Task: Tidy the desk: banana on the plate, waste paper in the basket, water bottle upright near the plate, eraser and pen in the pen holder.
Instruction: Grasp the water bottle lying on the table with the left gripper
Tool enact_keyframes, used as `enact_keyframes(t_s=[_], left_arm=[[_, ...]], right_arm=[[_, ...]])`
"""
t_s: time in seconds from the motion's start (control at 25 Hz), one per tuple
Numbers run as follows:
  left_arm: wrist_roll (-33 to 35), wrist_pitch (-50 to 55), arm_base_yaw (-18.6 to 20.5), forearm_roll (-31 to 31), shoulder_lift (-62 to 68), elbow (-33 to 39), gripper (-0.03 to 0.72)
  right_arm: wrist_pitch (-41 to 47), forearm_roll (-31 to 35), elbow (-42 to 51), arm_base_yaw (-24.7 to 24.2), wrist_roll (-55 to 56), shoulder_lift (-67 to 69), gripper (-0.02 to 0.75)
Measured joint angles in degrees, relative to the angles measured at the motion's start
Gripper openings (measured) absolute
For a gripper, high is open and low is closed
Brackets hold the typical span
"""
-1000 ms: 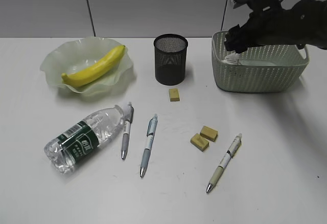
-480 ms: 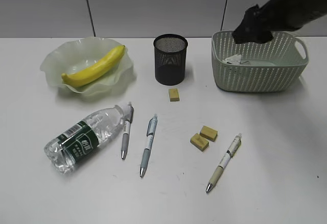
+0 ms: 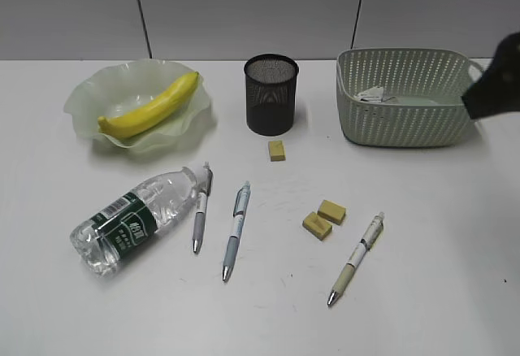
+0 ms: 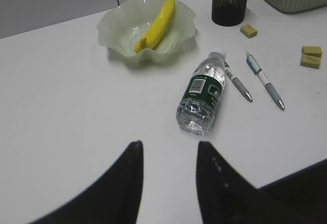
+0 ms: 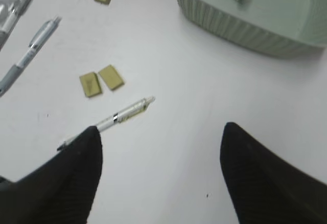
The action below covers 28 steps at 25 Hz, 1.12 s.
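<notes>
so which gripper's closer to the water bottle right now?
Left. The left gripper hovers open just short of the water bottle, which lies on its side. The right gripper is open over the far side of the desk, near the basket.

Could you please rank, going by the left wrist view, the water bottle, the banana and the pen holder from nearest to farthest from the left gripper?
From the left gripper:
1. The water bottle, lying on its side just ahead, slightly right.
2. The banana, farther ahead, in the plate.
3. The pen holder, farthest, at the far right.
</notes>
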Motion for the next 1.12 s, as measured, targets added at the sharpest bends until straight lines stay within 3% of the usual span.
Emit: enact_keyframes(t_s=[0.6,0.92,1.12], left_arm=[[0.0,0.0,0.0,0.0,0.0,0.0,0.266],[0.0,-0.2,0.0,0.0,0.0,0.0,0.266],[1.1,-4.9,0.0,-2.0,5.7,-2.5,0.263]], right_arm=[[10.3,-1.2,27.0,0.0,3.7,-42.8,0.561],[11.2,-3.3,30.4,0.0,4.4,-67.3,0.561],[11.2,-3.9,30.6,0.0,4.9,-72.3,0.561]])
